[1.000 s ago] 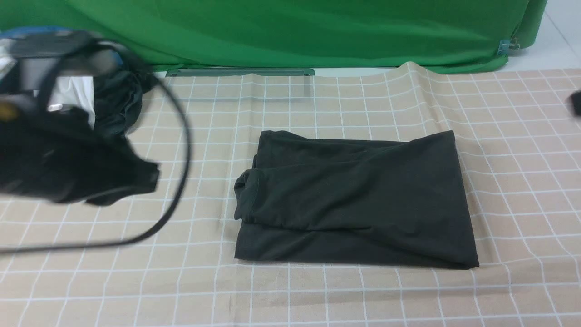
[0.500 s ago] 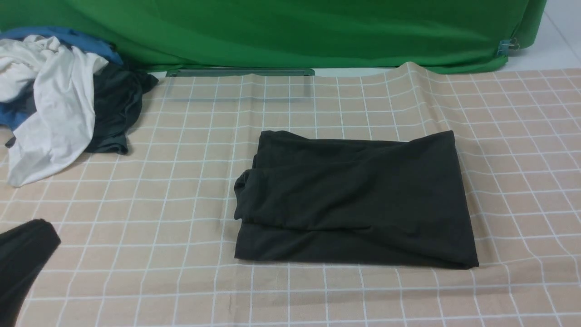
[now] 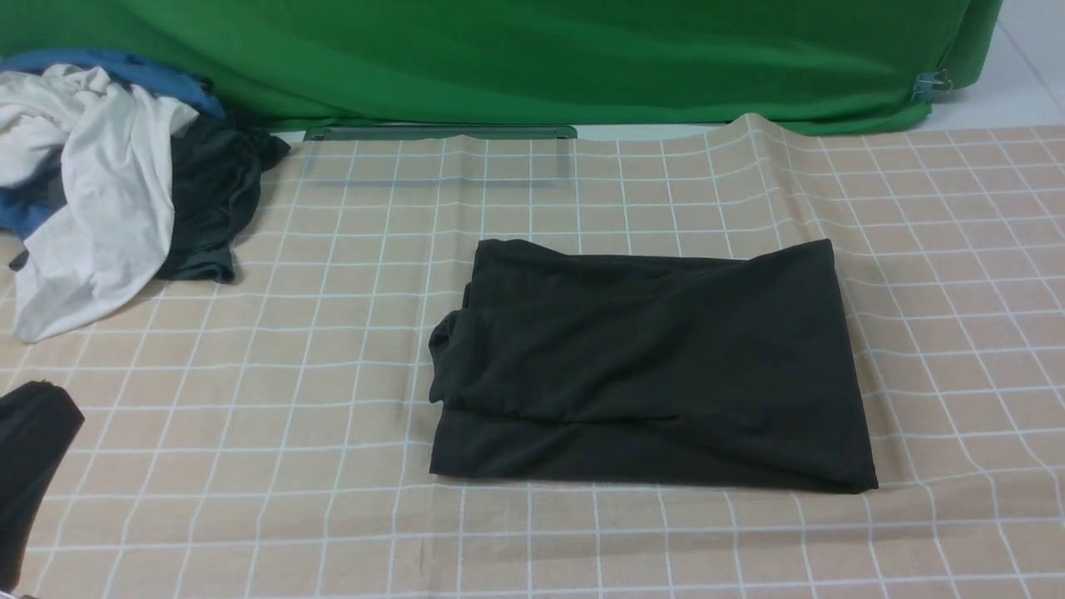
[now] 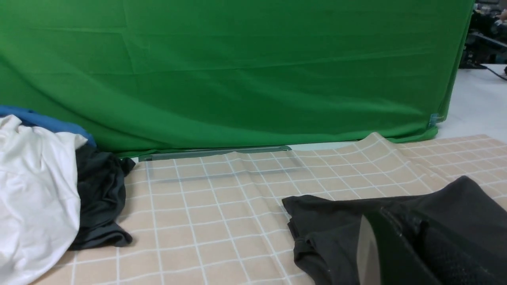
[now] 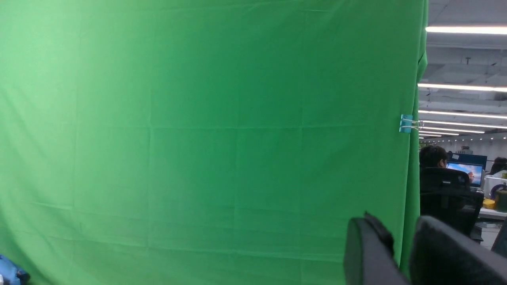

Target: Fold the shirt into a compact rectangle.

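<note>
- Well, the shirt (image 3: 649,366) lies folded into a rough black rectangle near the middle of the checked cloth (image 3: 333,516), flat, with nothing touching it.
- Its edge toward the robot's left is bunched — a small rolled lip of fabric (image 3: 449,333) sits where the layers overlap; the edge on the other side runs straighter.
- No chest print or neck label shows on the folded face.
- Far off at the robot's left, by the green backdrop (image 3: 532,58), a heap of loose clothes sits well apart from the shirt: a white garment (image 3: 91,208) draped over a blue one (image 3: 125,71), with a dark grey garment (image 3: 208,200) tucked beside them.
- The left gripper (image 4: 416,253) shows in its own wrist view as a dark shape low in the corner, in front of the shirt (image 4: 340,221); its fingers are pressed together with nothing between them. In the front view only a black piece of the left arm (image 3: 29,466) shows at the near left edge, clear of the shirt.
- The right gripper (image 5: 402,253) is raised and faces the backdrop (image 5: 198,138) — two dark fingers (image 5: 368,253) stand with a narrow gap between them, empty.
- A blue binder clip (image 5: 407,123) pinches the backdrop's edge.
</note>
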Controlling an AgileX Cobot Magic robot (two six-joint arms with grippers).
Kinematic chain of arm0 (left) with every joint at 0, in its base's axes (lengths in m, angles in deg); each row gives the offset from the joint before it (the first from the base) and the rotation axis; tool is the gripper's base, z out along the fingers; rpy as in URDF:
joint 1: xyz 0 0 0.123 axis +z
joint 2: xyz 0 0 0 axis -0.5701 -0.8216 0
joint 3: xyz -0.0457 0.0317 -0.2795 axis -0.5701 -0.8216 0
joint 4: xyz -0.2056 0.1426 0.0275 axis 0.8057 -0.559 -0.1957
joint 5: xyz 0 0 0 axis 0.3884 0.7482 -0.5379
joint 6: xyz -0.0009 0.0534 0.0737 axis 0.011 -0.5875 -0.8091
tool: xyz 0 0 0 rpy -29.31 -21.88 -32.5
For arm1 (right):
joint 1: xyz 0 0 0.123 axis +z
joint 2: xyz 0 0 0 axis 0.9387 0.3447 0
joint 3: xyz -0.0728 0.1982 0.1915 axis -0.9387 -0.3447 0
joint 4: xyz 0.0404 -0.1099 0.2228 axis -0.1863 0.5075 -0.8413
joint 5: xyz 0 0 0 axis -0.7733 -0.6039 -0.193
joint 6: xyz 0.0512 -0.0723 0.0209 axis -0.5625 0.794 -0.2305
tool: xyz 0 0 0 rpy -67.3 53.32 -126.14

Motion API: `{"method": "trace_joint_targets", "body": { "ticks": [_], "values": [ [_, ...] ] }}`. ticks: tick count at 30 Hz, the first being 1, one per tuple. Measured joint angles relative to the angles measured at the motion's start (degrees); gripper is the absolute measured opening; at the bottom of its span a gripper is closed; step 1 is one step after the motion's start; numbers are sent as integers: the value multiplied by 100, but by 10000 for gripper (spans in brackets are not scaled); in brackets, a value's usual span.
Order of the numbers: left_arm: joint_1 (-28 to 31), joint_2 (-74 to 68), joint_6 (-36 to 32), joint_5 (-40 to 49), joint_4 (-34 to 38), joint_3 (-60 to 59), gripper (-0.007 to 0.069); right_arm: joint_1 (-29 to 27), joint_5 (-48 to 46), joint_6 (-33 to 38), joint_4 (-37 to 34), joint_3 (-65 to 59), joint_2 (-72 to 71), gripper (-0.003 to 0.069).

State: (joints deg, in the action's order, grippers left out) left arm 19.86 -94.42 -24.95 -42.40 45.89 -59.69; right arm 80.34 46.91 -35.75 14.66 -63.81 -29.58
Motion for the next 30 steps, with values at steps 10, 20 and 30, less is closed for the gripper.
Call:
{"method": "trace_joint_targets", "body": {
  "ticks": [10,20,30],
  "values": [
    [0,0,-22,13,-67,-22,19,0,0,15,0,0,0,217],
    [0,0,-233,13,-751,-22,19,0,0,15,0,0,0,236],
    [209,79,-275,-197,-927,-326,19,0,0,15,0,0,0,236]
  ]
}}
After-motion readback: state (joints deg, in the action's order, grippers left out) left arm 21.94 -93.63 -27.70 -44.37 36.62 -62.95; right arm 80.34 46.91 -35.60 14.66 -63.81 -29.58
